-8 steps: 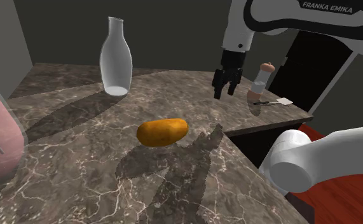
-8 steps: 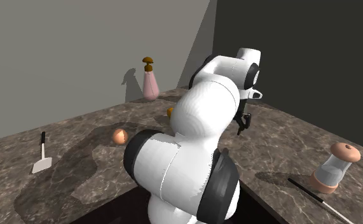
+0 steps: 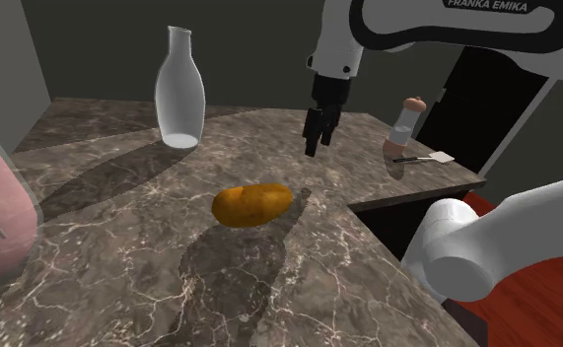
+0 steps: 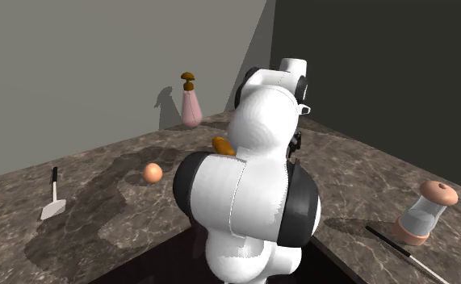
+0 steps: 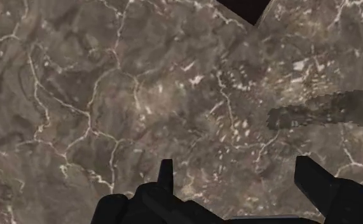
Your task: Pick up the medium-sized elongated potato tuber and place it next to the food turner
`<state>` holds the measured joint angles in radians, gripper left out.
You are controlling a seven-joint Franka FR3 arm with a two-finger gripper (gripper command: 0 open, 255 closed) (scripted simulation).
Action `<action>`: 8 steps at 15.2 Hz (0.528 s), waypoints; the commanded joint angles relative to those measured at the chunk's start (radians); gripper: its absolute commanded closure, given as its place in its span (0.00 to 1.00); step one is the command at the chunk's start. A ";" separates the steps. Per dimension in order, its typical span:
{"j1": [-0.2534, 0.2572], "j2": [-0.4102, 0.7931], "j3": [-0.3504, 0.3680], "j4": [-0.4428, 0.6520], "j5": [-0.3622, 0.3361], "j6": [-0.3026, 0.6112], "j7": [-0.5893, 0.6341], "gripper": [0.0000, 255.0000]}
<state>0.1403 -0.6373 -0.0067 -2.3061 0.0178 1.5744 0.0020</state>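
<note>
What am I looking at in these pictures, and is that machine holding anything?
It is a white robot arm, drawn by a simulator. One picture looks down from beside the arm, one from behind it, and one from a camera on its hand. On the marble-patterned table lie an orange-brown potato, a clear bottle, a small shaker and a white food turner. The black jaws hang open above the table, clear of the potato, holding nothing.
</note>
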 commanded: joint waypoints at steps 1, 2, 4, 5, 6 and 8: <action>0.040 0.030 0.022 0.023 0.009 0.024 -0.044 0.00; 0.059 0.046 0.034 0.032 0.013 0.038 -0.066 0.00; 0.096 0.074 0.056 0.051 0.020 0.064 -0.108 0.00; 0.114 0.088 0.068 0.060 0.023 0.076 -0.130 0.00; 0.132 0.101 0.079 0.069 0.025 0.088 -0.151 0.00; 0.168 0.124 0.103 0.086 0.031 0.112 -0.193 0.00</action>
<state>0.2889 -0.5304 0.0831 -2.2355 0.0451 1.6750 -0.1690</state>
